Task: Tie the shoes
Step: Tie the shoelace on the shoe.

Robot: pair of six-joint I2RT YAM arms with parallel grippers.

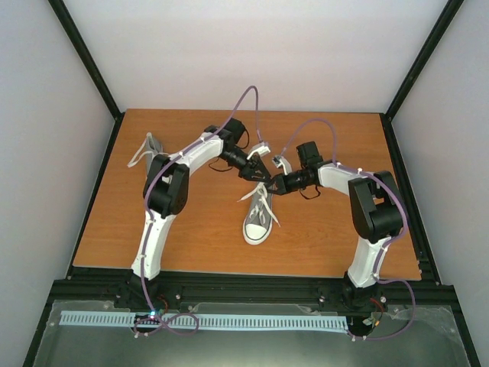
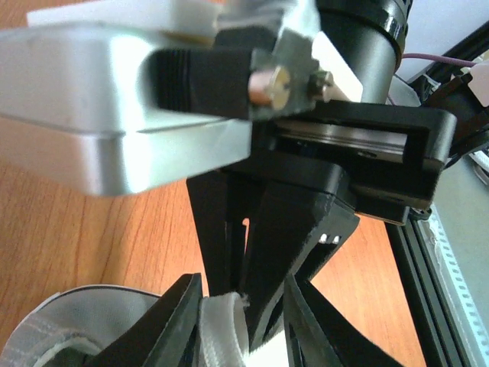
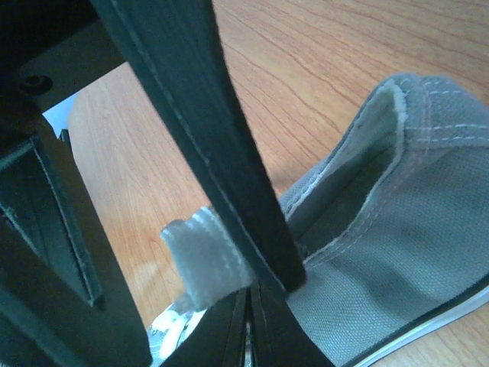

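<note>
Top external view shows a big flat table [image 1: 321, 237] of orange-brown wood with fine lines in it. Two smooth, hard arms in white and black bend over it, the left arm [image 1: 164, 191] and the right arm [image 1: 374, 206]. Their ends meet near the middle.

Under them, a little toward 6 o'clock from the table's middle, lies a grey sneaker [image 1: 258, 225]. It is made of rough cloth and has a round white rubber toe that points to 6 o'clock. A second sneaker [image 1: 151, 145] lies at 10 o'clock, partly hidden behind the left arm.

The right gripper [image 1: 275, 183] has its black fingers [image 3: 229, 168] pressed together. They pinch a flat, woven white lace [image 3: 202, 256], and a short end sticks out at their 9 o'clock side. At 3 o'clock is the sneaker's open top with neat stitches.

The left gripper [image 1: 256, 172] has its fingers [image 2: 172, 321] partly spread. A piece of lace sits in the gap and touches the 9 o'clock finger. The right gripper's black tips reach down into the same gap.

A shiny silver metal block [image 2: 92, 99] fills the top of the left wrist view, blurry and cut off. The bottom edge cuts off the lace there, so I cannot tell where it runs.
</note>
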